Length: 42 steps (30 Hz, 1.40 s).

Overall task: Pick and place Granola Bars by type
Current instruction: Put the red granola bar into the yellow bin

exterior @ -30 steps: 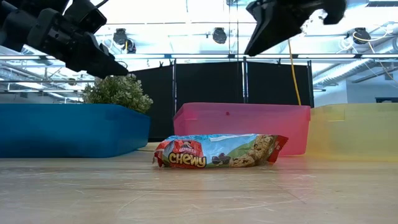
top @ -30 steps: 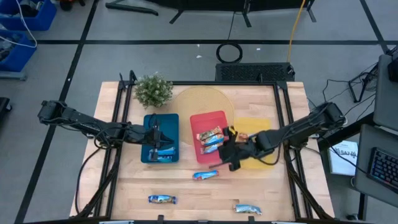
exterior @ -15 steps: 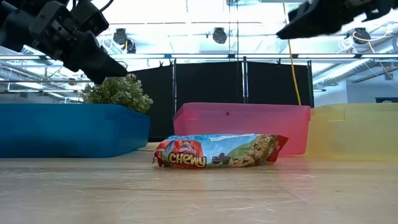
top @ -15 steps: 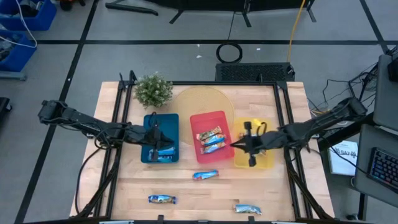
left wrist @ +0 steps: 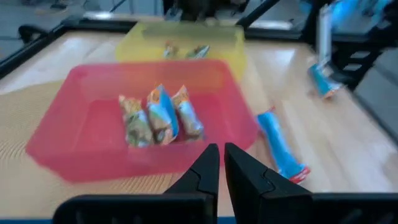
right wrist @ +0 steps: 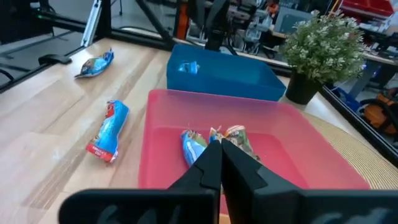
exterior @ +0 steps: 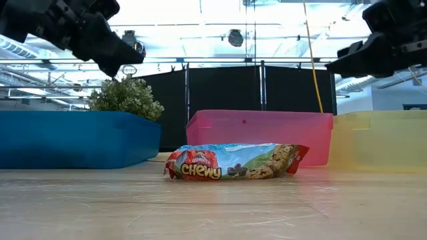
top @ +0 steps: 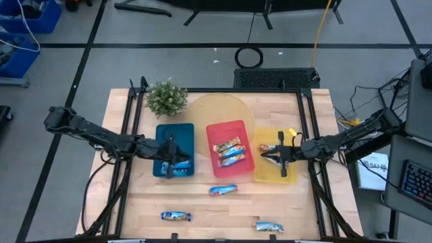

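High view: left gripper (top: 177, 160) over blue tray (top: 162, 150), right gripper (top: 271, 154) over yellow tray (top: 275, 174); granola bars in red tray (top: 231, 152), 3 more loose on table (top: 202, 206) nr front edge; low view: Chewy bar (exterior: 235, 162) lies in front of red tray; L wrist view: jaws shut, empty; R wrist view: jaws shut, nothing held

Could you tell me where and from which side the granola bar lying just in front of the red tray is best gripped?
Grip the granola bar across its narrow middle, coming straight down from above. It lies flat on the table with bare wood all round, clear of the red tray. Its long sides are probably easier to pinch than the crimped ends, with the jaws turned across its length.
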Tool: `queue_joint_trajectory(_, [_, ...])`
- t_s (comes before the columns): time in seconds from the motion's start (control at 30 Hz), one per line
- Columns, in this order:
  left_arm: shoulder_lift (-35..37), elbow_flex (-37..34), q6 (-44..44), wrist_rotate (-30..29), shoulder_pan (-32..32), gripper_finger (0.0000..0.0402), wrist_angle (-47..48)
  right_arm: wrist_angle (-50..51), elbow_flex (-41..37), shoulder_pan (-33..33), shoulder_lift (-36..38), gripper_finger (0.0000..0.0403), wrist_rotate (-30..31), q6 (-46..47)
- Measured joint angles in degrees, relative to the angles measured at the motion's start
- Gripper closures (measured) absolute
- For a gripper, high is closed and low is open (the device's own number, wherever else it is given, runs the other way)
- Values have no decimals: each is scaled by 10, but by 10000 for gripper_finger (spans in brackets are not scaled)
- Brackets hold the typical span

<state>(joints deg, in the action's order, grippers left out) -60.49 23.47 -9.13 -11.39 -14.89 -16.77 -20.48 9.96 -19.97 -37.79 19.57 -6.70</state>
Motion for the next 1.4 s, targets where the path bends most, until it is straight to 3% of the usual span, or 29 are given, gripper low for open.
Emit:
queue_joint_trajectory(0.4, [-260, 176, -6, -38, -65, 363, 16, 6, -7, 0, 30, 403, 31, -15])
queue_joint_trajectory(0.63, [-385, 323, -6, -40, -111, 288, 93, 6, -7, 0, 32, 403, 31, -18])
queue_joint_trajectory(0.83, [-434, 407, -79, -91, -134, 198, 259, 6, -7, 0, 31, 403, 31, -15])
queue_joint_trajectory(1.0, [-461, 438, -137, -54, -132, 143, 275, 6, -7, 0, 31, 403, 31, -15])
queue_joint_trajectory(1.17, [-509, 463, -133, -55, -131, 119, 286, 8, -7, 0, 31, 403, 31, -13])
queue_joint_trajectory(1.4, [-547, 483, -126, -51, -113, 114, 287, 16, -7, 0, 29, 403, 31, 0])
